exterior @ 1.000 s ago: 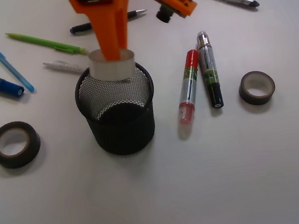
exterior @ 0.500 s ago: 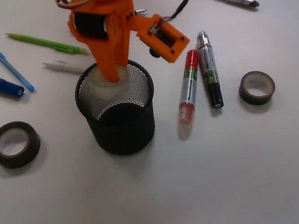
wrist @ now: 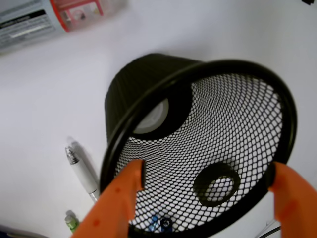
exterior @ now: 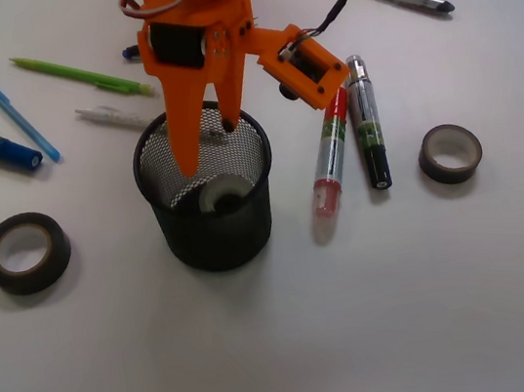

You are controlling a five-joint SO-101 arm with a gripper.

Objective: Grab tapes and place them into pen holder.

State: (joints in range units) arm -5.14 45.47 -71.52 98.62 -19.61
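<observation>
Task status: 1 of 3 tapes is in the holder; 2 are left on the table.

Layout, left to right, front view:

1. The large dark tape [exterior: 25,252] lies flat on the table [exterior: 408,312], well left of the holder and not touched.
2. The holder [exterior: 206,196] stands upright near the centre. The whitish tape [exterior: 225,194] rests on its floor, visible through the open top. In the wrist view the same whitish tape [wrist: 153,115] shows pale at the bottom of the holder [wrist: 198,148].
3. The gripper [exterior: 207,143] hangs over the holder mouth. Its 2 fingers are spread apart and hold nothing; the left tip is down inside the rim and the right tip is near the back rim. In the wrist view the gripper [wrist: 205,184] straddles the near rim, with 1 orange finger [wrist: 119,196] at each side and an empty gap between.
4. The red marker [exterior: 330,151] and the black marker [exterior: 366,121] lie side by side right of the holder.
5. The small dark tape [exterior: 450,153] lies flat further right, apart from the markers.

Changes from the earlier front frames:

- 1.0 s ago the whitish tape is clamped in the gripper at rim height.
- 0.5 s ago it is lower, inside the mouth, still held.
- Now the fingers are apart and the tape lies free on the floor: release is complete.
- Both dark tapes and the markers have not moved.

Remaining work, as judged: lift clear, then fetch each dark tape.
</observation>
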